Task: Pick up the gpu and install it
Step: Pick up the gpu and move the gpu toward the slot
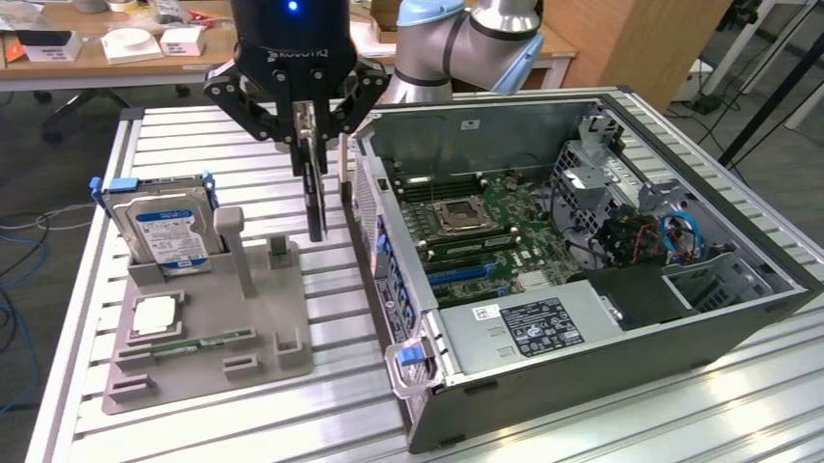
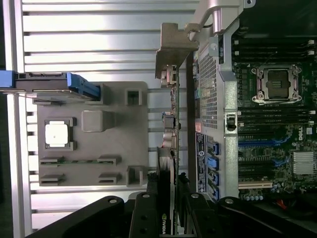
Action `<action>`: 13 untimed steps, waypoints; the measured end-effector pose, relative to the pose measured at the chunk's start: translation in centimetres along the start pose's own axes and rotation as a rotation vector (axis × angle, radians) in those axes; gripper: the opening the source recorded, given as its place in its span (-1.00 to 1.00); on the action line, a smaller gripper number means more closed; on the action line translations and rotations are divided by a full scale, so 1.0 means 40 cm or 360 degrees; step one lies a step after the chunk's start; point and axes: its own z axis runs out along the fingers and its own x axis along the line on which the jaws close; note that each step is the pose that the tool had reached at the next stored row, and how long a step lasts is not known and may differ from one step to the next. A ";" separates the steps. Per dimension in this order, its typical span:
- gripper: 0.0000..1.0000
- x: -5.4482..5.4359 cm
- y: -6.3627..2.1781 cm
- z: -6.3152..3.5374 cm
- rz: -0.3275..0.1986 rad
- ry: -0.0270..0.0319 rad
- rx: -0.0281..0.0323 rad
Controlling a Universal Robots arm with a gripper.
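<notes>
My arm comes down from above at the back of the slatted table (image 1: 77, 289), wrist pointing straight down, and my gripper (image 1: 313, 138) hangs over the gap between the grey parts holder (image 1: 258, 323) and the open computer case (image 1: 425, 405). My jaws are clamped on the gpu (image 1: 315, 198), pinching its broad black faces near its upper edge. The card hangs upright, long axis level, with its thin edge toward the exterior view. In the wrist view I look down on its upper edge past my gripper (image 2: 167, 201): the gpu (image 2: 171, 148) runs up the picture, with its metal bracket (image 2: 174, 47) at the far end. It sits just beside the case's perforated side wall (image 1: 373, 207) and over the holder's case-side edge; whether its lower edge touches the holder I cannot tell. On the exterior view's left, a silver hard drive (image 1: 161, 227) with a blue label stands upright in the holder, with a grey post (image 1: 232, 236) between it and the card. Nearer the camera lie a processor chip (image 1: 154, 313) and a small green memory stick (image 1: 206, 340). On the exterior view's right the case lies open, showing the motherboard (image 1: 496, 246) and its processor socket (image 1: 460, 214). The case's near wall stands between the card and the board.
</notes>
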 end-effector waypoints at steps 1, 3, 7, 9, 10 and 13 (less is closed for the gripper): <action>-0.48 -0.002 0.000 0.000 0.0000 0.00000 0.00000; -0.48 -0.006 0.000 0.000 -0.0001 0.00001 0.00000; -0.48 -0.013 0.001 0.000 -0.0002 0.00002 0.00000; -0.48 -0.017 0.001 0.000 -0.0002 0.00002 0.00001; -0.48 -0.020 0.001 0.000 -0.0003 0.00002 0.00000; -0.48 -0.021 0.001 0.001 -0.0003 0.00002 0.00000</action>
